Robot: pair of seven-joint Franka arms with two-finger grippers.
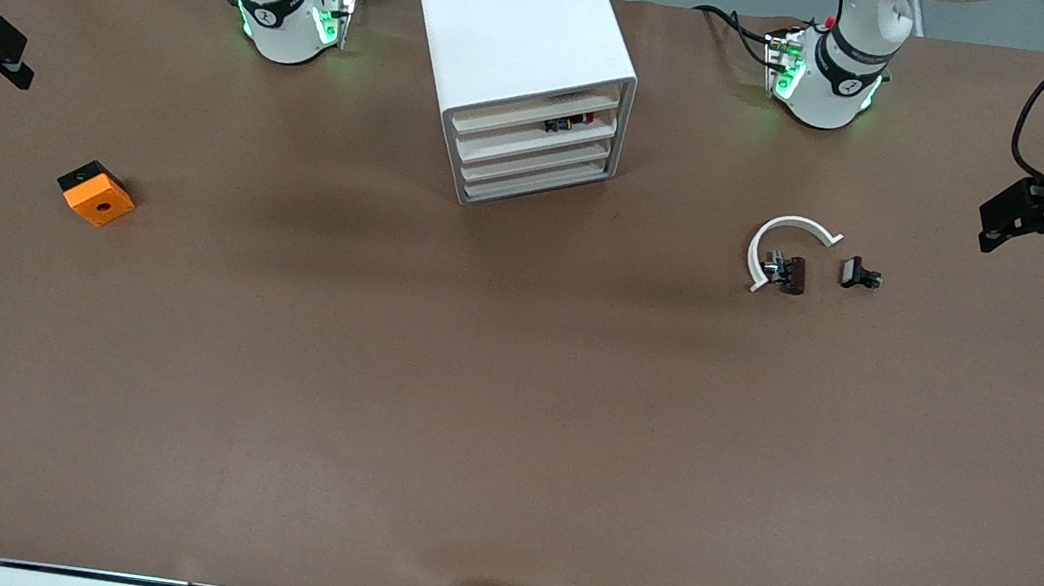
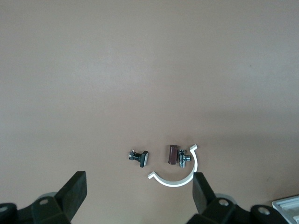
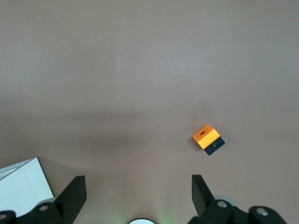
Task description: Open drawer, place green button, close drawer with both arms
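The white cabinet (image 1: pixel 515 40) stands between the two arm bases, with its drawers (image 1: pixel 541 149) all pushed in. A small dark thing with red specks (image 1: pixel 566 122) shows in the gap above the second drawer from the top. I see no green-capped button in any view. My left gripper (image 1: pixel 992 232) hangs open and empty over the left arm's end of the table, its jaws wide apart in the left wrist view (image 2: pixel 140 196). My right gripper (image 1: pixel 18 73) hangs open and empty over the right arm's end, also seen in the right wrist view (image 3: pixel 138 196).
An orange cube with a hole (image 1: pixel 96 194) (image 3: pixel 206 135) lies toward the right arm's end. A brown-black part with a white curved strip (image 1: pixel 789 253) (image 2: pixel 180 179) and a small dark part with a metal end (image 1: pixel 859 274) (image 2: pixel 138 157) lie toward the left arm's end.
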